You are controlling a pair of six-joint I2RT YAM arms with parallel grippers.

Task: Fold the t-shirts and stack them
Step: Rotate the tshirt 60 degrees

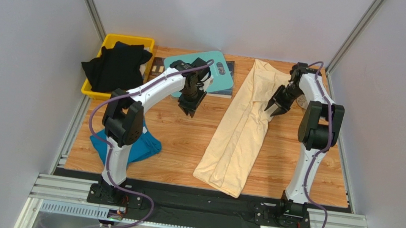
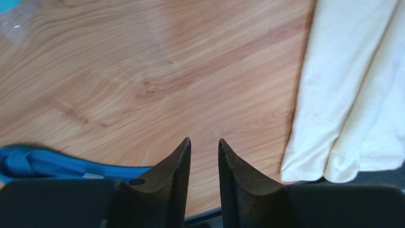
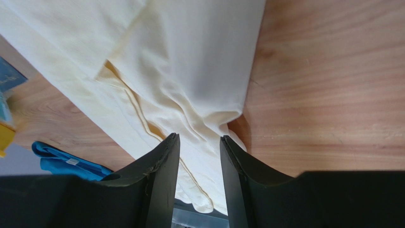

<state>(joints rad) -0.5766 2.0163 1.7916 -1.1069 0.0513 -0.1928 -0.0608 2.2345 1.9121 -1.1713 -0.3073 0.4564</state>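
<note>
Across the middle of the frame, a cream-yellow t-shirt (image 1: 237, 135) lies in a long fold on the bench (image 1: 185, 140). Right claw (image 1: 273, 110) hovers at its upper right edge, left claw (image 1: 191, 110) over bare wood left of it, both slightly apart, empty

Soft matt cream cloth t-shirt (image 1: 237, 135) lies on smooth wood-grain table (image 1: 185, 140).

Cream-yellow t-shirt (image 1: 241, 127): folded lengthwise, lying diagonally right of centre
Teal-blue t-shirt (image 1: 147, 145): crumpled, near-left edge
Black t-shirts (image 1: 116, 67): heaped in yellow bin (image 1: 113, 39)
</note>
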